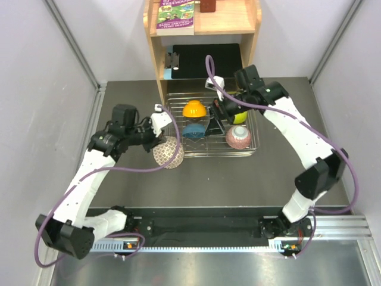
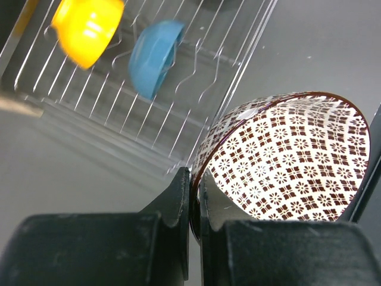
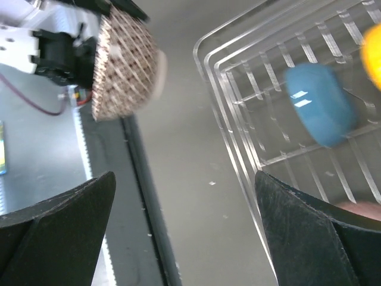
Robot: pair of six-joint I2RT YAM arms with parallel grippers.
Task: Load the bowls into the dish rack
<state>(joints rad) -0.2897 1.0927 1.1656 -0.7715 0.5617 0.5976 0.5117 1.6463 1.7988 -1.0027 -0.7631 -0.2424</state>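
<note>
The silver wire dish rack (image 1: 214,154) stands mid-table. In it are the orange bowl (image 1: 194,109), the blue bowl (image 1: 193,131), the pinkish bowl (image 1: 238,137) and the lime-green bowl (image 1: 240,117), which is partly hidden by my right arm. My left gripper (image 1: 159,139) is shut on the rim of the white net-pattern bowl (image 1: 168,152) and holds it tilted at the rack's near-left corner. In the left wrist view the fingers (image 2: 194,190) pinch the bowl's wall (image 2: 292,161). My right gripper (image 3: 184,179) is open and empty above the rack (image 3: 238,107).
A wooden shelf unit (image 1: 202,36) stands behind the rack, with a book (image 1: 177,15) on top and a black object (image 1: 205,59) inside. Grey walls close in both sides. A black rail (image 1: 208,229) runs along the near edge.
</note>
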